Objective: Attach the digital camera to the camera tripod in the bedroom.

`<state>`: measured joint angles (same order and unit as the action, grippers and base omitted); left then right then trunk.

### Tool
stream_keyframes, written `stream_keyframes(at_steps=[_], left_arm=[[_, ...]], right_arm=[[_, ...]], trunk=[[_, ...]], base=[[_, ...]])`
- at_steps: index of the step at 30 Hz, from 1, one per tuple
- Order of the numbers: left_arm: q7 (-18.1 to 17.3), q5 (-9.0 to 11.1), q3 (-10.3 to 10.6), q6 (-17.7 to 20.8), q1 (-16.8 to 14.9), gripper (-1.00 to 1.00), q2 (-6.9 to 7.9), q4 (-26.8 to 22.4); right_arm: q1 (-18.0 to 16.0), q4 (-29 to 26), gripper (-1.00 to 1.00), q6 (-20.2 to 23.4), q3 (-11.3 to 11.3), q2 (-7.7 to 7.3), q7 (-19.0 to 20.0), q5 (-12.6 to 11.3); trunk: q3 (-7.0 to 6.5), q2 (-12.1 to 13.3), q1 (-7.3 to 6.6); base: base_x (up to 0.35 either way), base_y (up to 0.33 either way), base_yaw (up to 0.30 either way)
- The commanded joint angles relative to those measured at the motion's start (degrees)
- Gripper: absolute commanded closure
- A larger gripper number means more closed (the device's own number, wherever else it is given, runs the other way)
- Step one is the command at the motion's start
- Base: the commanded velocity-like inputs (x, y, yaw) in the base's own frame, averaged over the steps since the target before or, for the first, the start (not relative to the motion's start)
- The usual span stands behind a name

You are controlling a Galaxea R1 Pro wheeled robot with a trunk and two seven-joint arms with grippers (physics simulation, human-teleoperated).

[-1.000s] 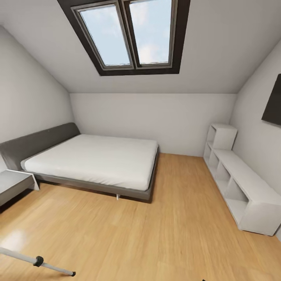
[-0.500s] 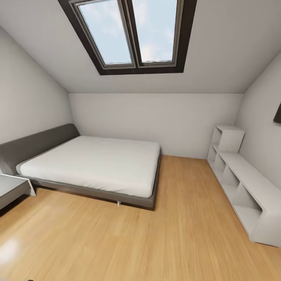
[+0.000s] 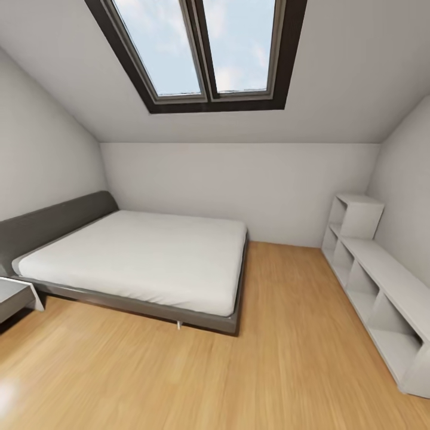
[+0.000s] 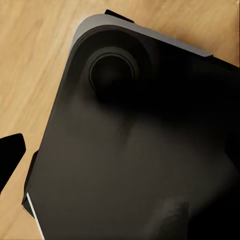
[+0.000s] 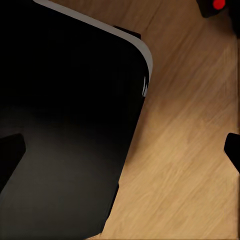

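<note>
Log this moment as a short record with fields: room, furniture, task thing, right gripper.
room: bedroom, sloped white ceiling with skylight, wood floor
furniture: bed against the left wall; white cube shelves along the right wall
digital camera: black with red dot, cut off by the right wrist view's edge, over the floor
right gripper: fingertips wide apart, nothing between them
robot base: black, below the wrist cameras
</note>
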<state>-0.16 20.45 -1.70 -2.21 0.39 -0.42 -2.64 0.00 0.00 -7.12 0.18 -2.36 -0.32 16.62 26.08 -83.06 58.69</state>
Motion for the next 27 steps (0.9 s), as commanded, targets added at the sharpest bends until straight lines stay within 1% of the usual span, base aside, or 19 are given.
stream_keyframes(at_steps=[1, 27], left_arm=[[-0.02, 0.21, -0.15, -0.07, 0.03, -1.0, -0.02, -0.09], [-0.02, 0.2, -0.15, -0.16, 0.04, -1.0, -0.02, -0.1]], right_arm=[[0.0, 0.0, -1.0, -0.17, -0.01, -0.01, -0.02, 0.26], [0.0, 0.0, -1.0, -0.22, -0.01, -0.01, -0.03, 0.43]], trunk=[[0.04, -0.02, 0.04], [0.04, -0.02, 0.04]], base=[[0.324, 0.0, 0.0], [0.324, 0.0, 0.0]])
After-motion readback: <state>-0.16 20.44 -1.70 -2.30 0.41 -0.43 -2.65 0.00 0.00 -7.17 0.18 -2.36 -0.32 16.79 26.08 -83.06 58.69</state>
